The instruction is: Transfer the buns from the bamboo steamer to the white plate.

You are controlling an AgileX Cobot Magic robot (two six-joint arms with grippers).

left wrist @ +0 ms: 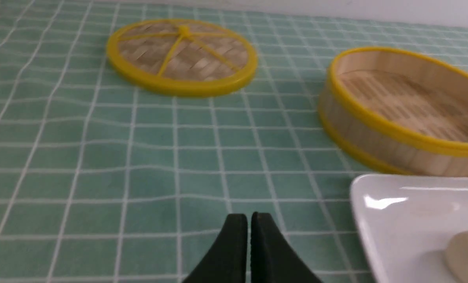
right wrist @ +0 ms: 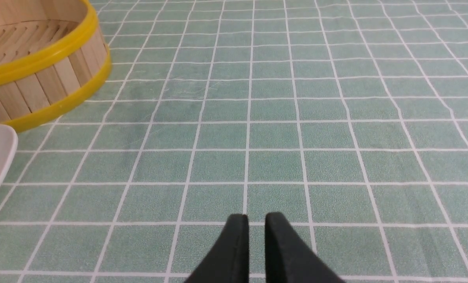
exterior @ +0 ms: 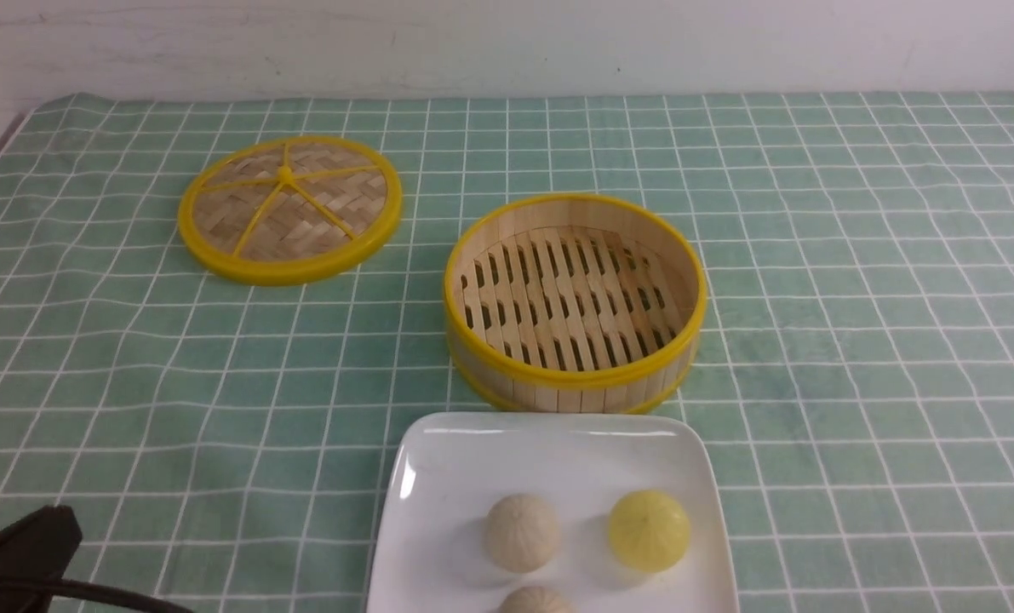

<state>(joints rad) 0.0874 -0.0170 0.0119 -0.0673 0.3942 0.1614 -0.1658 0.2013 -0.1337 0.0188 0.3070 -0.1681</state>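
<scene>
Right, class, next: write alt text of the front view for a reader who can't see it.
Three round pleated buns, one yellow and two beige, sit on a square white plate. Just beyond stands an empty bamboo steamer, its yellow-rimmed woven lid lying farther left on a green checked tablecloth.
</scene>
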